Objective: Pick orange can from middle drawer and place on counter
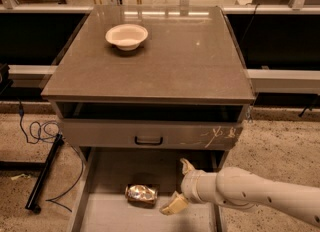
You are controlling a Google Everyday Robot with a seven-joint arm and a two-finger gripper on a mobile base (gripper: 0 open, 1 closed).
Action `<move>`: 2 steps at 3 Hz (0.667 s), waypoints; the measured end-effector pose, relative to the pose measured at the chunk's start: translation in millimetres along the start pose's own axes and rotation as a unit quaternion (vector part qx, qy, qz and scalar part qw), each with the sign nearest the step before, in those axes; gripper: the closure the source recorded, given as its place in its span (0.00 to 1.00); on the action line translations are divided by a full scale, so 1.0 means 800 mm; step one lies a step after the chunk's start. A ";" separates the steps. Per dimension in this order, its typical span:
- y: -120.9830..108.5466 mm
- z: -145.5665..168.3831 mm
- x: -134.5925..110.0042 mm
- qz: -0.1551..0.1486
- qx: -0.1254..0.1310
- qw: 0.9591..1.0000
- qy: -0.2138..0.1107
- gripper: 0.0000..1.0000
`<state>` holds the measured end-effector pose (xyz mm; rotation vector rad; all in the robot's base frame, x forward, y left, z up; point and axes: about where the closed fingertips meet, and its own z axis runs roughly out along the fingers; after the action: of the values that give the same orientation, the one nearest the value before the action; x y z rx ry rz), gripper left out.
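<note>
The orange can [141,195] lies on its side on the flat grey floor of the open middle drawer [105,216], at the bottom of the view. My gripper [177,186] hangs over the drawer just right of the can, a short gap away. Its fingers are spread: one fingertip [170,207] points down-left toward the can, the other [186,165] points up. It holds nothing. The counter [200,61] is the dark grey-brown cabinet top above.
A white bowl [127,36] sits on the counter at the back left. The drawer with the black handle [148,140] is closed above the middle drawer. Black cables and a stand leg [42,176] lie on the floor at left.
</note>
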<state>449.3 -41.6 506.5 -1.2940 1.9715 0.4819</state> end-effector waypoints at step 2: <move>0.049 0.078 0.044 0.012 -0.093 0.995 0.026 0.00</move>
<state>427.7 -6.9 435.8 -1.4114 2.0256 0.6618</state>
